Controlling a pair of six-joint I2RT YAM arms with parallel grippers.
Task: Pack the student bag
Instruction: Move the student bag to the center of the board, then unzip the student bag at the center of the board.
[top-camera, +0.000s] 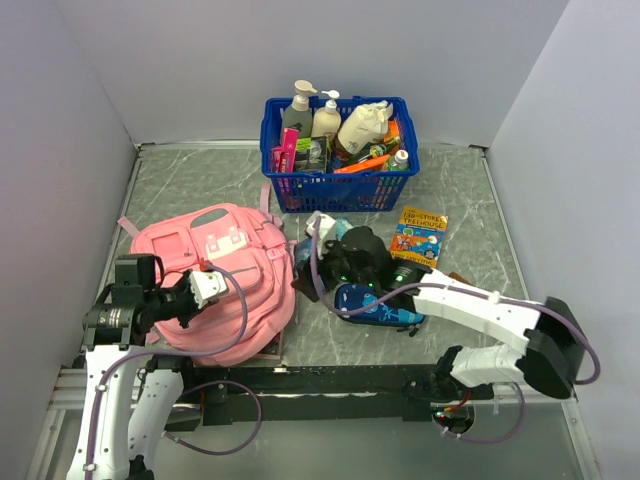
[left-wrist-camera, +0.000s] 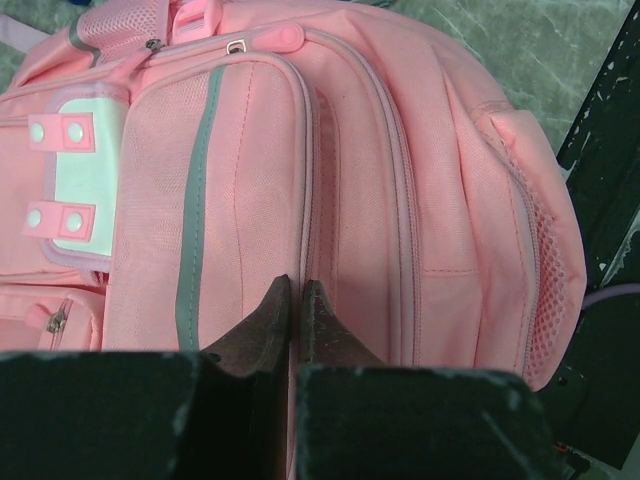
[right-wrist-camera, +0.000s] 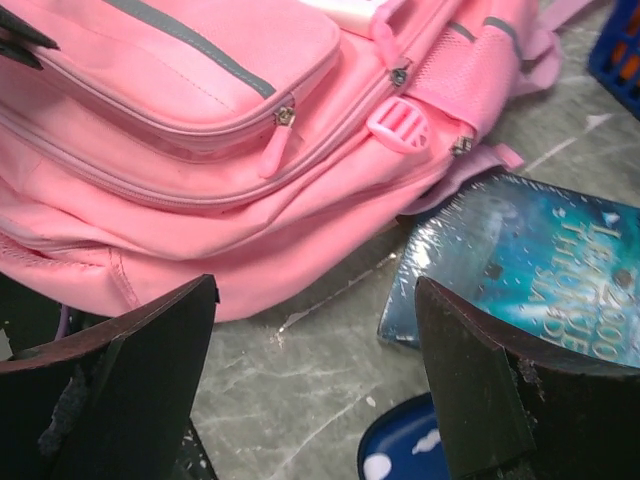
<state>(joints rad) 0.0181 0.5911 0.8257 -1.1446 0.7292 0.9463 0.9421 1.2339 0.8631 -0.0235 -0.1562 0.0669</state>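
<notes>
Pale lilac-grey walls (top-camera: 300, 50) enclose a grey marbled bench (top-camera: 470, 200) on three sides.

**Task item.** The large soft pink fabric backpack (top-camera: 250, 260) lies flat on the near-left part of the bench, front side up. Its grey-white patch (top-camera: 225, 240) faces the overhead camera. The zip pockets are closed.

**Left hand.** The left hand (top-camera: 210, 285) is over the front of the backpack (left-wrist-camera: 400, 150). In the left wrist view its fingers are together, with only a thin slit between the tips (left-wrist-camera: 297, 290). The tips rest on the pink fabric at the zip seam along the edge of the front pocket. Whether any fabric or a zip pull is pinched between them cannot be told.

**Right hand.** The right hand (top-camera: 318, 262) is at the centre of the bench, just beside the right edge of the backpack (right-wrist-camera: 150, 130). Its fingers are spread wide apart (right-wrist-camera: 315, 290) and hold nothing. A shrink-wrapped blue book (right-wrist-camera: 530, 270) lies in front of it, with one corner tucked under the edge of the backpack.

**Other items.**
- A dark blue oval pencil case (top-camera: 385, 308) lies under the right forearm.
- A colourful paperback book (top-camera: 419, 236) lies flat to the right of centre.
- A blue plastic lattice basket (top-camera: 335, 185) stands at the far centre. It holds pump bottles (top-camera: 325, 118) and assorted small items.
</notes>
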